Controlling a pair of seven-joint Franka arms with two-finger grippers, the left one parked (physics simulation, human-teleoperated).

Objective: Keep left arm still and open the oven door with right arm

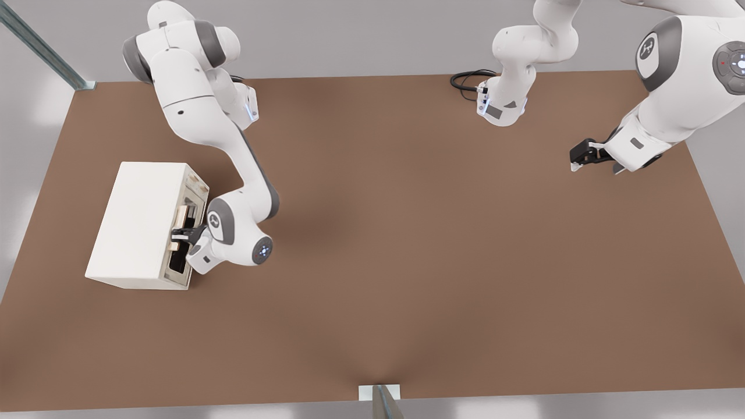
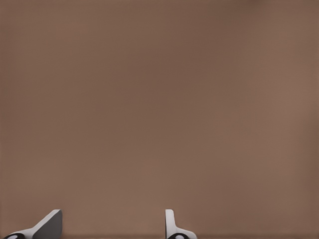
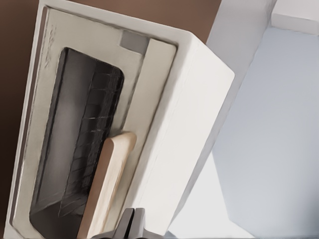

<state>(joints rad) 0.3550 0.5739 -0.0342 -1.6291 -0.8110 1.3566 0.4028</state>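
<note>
Right up against the wrist camera, the right arm's black two-finger gripper (image 3: 130,224) has its jaws pressed together beside the pale tan bar handle (image 3: 107,184); whether they pinch the handle cannot be told. From the front view, this gripper (image 1: 181,234) reaches into the face of the small cream-white box oven (image 1: 137,224), which sits on the brown tabletop (image 1: 407,262) toward the front view's left. Its cream-framed oven door with a dark window (image 3: 75,144) lies against the oven body, apparently not yet swung open.
</note>
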